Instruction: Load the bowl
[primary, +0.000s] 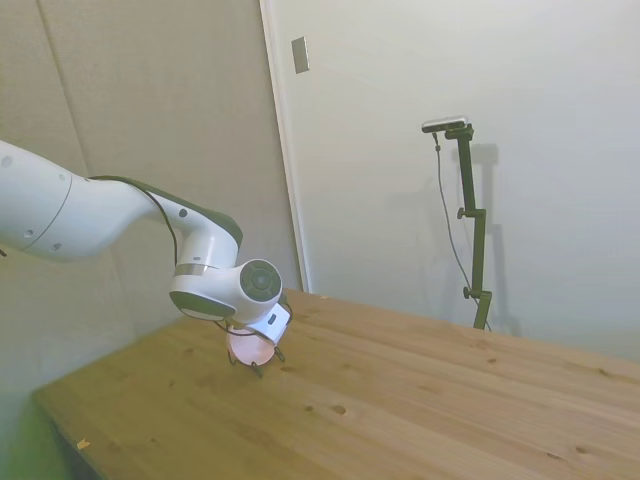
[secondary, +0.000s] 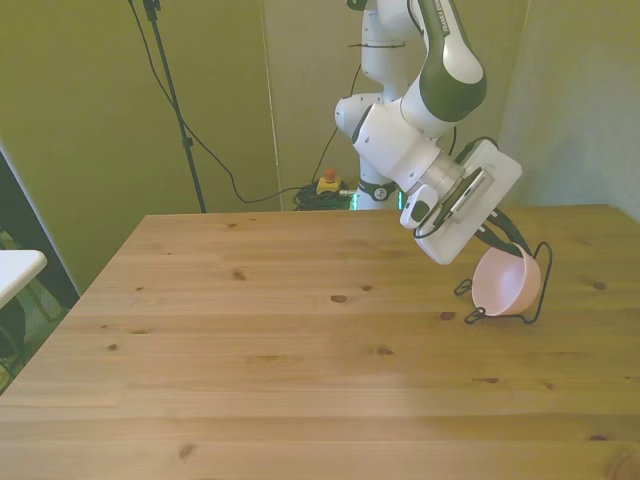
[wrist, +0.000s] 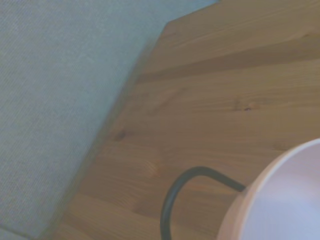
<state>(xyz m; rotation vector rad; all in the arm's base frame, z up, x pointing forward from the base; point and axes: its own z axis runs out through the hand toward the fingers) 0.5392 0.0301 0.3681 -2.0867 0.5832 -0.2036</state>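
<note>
Bowl (secondary: 506, 283) is the pale pink one, sitting tipped on its side in a thin dark wire stand (secondary: 533, 300) on the wooden table (secondary: 300, 360), over toward the front view's right. Its open side faces the front view's left and a bit toward the camera, so you can see into the smooth, plain inside. The stand's little looped feet rest on the table just at the bowl's lower edge, and a wire hoop rises behind it.

The gripper (secondary: 505, 232) is right at the bowl's upper rim, coming down at a slant from the white arm (secondary: 410, 140). Dark fingers reach onto the top of the rim, in plain sight below the big white wrist plate, and they are closed on it and have hold of the bowl.

From the side view it's much the same: the bowl (primary: 250, 346) glows pinkish just under the wrist, low over the table (primary: 400, 420) near its far left corner, with the stand's dark legs (primary: 259, 369) poking out below.

The wrist view is blurry, but it catches a curve of the pink bowl (wrist: 280, 200), a bend of the dark wire (wrist: 172, 200) next to it, and the table's (wrist: 210, 100) edge with a grey wall beyond.
</note>
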